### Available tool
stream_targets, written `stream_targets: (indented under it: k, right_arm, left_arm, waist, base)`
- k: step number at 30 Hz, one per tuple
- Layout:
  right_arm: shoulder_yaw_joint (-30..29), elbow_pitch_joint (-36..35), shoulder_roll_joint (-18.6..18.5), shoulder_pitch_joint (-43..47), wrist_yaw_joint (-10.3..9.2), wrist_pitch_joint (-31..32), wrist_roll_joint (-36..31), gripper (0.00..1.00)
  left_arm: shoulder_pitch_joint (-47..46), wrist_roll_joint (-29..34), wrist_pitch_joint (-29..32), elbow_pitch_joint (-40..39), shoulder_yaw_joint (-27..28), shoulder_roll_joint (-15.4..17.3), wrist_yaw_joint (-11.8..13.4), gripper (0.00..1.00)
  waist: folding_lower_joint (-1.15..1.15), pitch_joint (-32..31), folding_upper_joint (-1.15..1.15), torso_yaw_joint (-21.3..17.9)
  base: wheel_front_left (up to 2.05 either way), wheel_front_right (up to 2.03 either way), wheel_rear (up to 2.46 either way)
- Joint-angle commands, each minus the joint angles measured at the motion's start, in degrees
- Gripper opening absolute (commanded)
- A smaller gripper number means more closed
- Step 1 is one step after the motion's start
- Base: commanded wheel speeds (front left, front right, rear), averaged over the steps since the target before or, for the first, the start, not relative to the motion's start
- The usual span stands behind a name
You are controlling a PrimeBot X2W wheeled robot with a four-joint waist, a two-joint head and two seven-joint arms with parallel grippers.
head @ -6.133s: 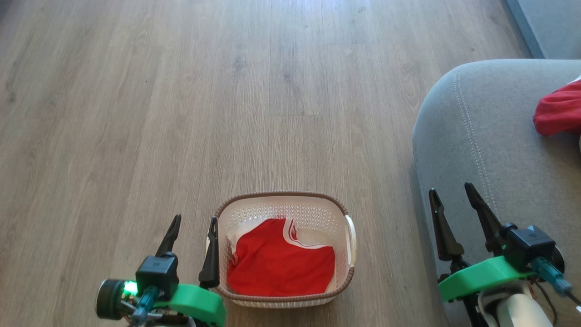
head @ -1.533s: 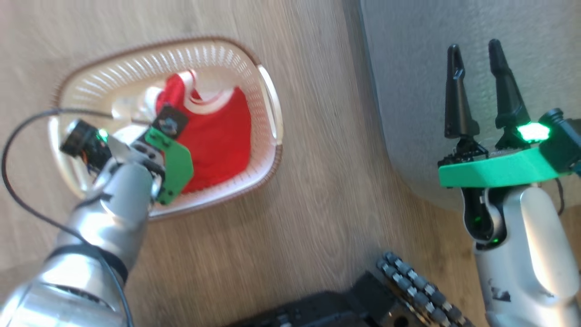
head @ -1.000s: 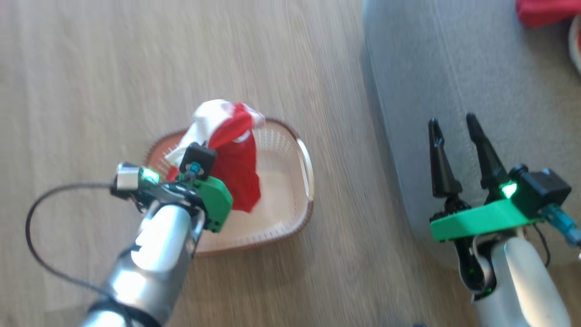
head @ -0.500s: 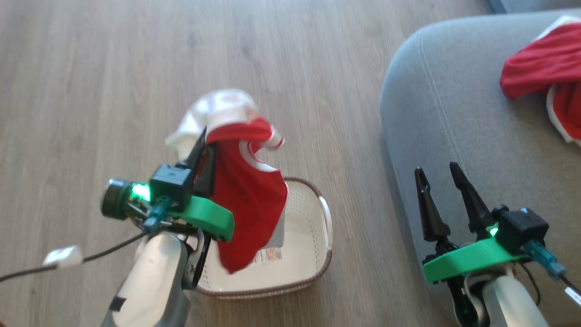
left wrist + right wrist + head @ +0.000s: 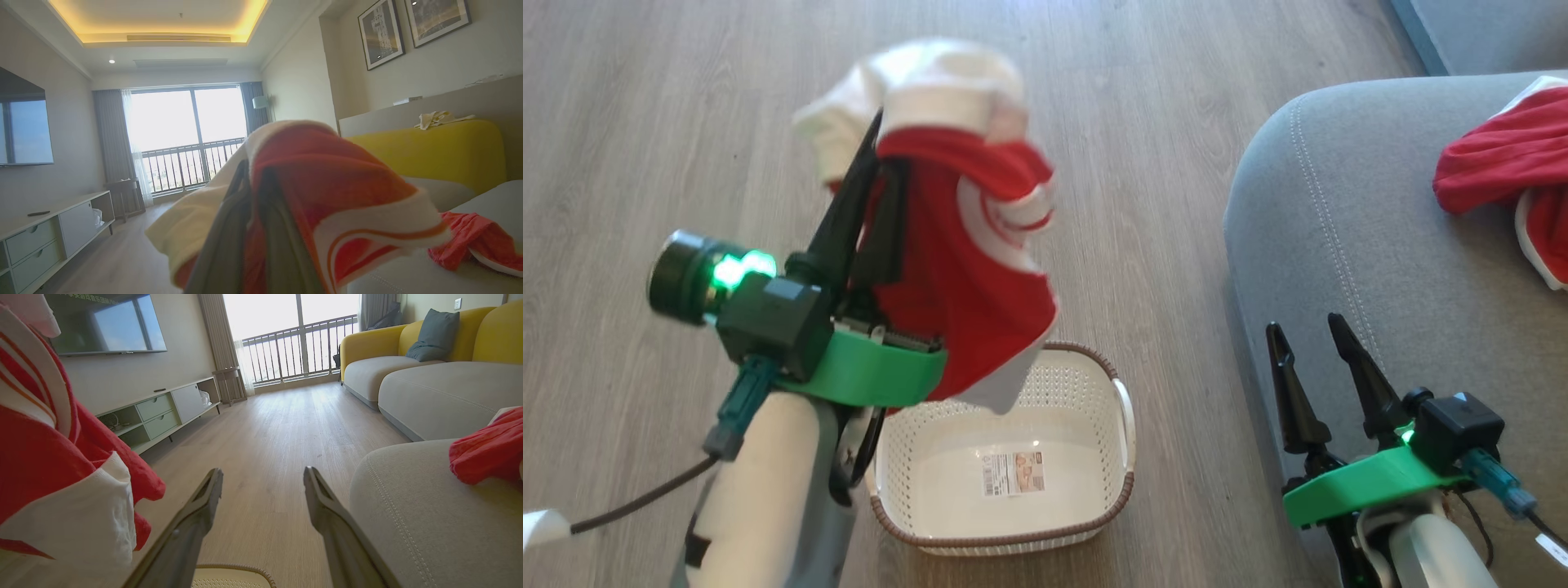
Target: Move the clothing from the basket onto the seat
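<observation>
Basket (image 5: 1125, 490) stands on the floor (image 5: 645, 122) nearest you, label sticker (image 5: 1013, 474) showing. Above it, your left gripper (image 5: 889, 151) is pinched tight on red clothing (image 5: 964, 269) (white lining uppermost). Your right gripper (image 5: 1304, 325) is spread wide, holding nothing, beside the seat (image 5: 1380, 286); another red garment (image 5: 1494, 175) lies farther back on it.

I am in a home's living room. Ahead of my right jaws a wood floor (image 5: 278, 428) runs to a curtained balcony window (image 5: 294, 335). To their left a television (image 5: 106, 326) hangs above a low cabinet (image 5: 163, 412), and to their right stands a yellow sofa (image 5: 388, 347). Framed pictures (image 5: 382, 34) hang up and right of my left jaws.
</observation>
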Motion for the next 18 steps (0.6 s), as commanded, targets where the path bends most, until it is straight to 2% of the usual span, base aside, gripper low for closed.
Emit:
stream_targets:
  k: [1, 8, 18]
  right_arm:
    - [0.9, -2.0, -0.3, -0.5, -0.01, -0.1, -0.1, 1.0]
    - [0.3, -2.0, -0.3, -0.1, -0.01, -0.1, -0.4, 1.0]
    - [-0.1, -2.0, 0.2, -0.1, -0.01, -0.1, -0.6, 1.0]
  left_arm:
    - [-4.0, -0.2, -0.5, -3.6, 1.2, 0.0, -0.6, 0.0]
    - [-5.4, -0.5, -0.5, -8.0, -3.0, -0.2, -1.0, 0.0]
    - [-5.2, -0.8, -0.5, -7.8, -7.0, -0.3, -0.9, 0.0]
  waist:
    - [0.01, -0.1, 0.0, 0.2]
    - [0.01, -0.2, 0.0, 0.2]
    - [0.01, -0.5, 0.0, 0.1]
  base:
    - [0.0, 0.0, 0.0]
    - [0.0, 0.0, 0.0]
    - [0.0, 0.0, 0.0]
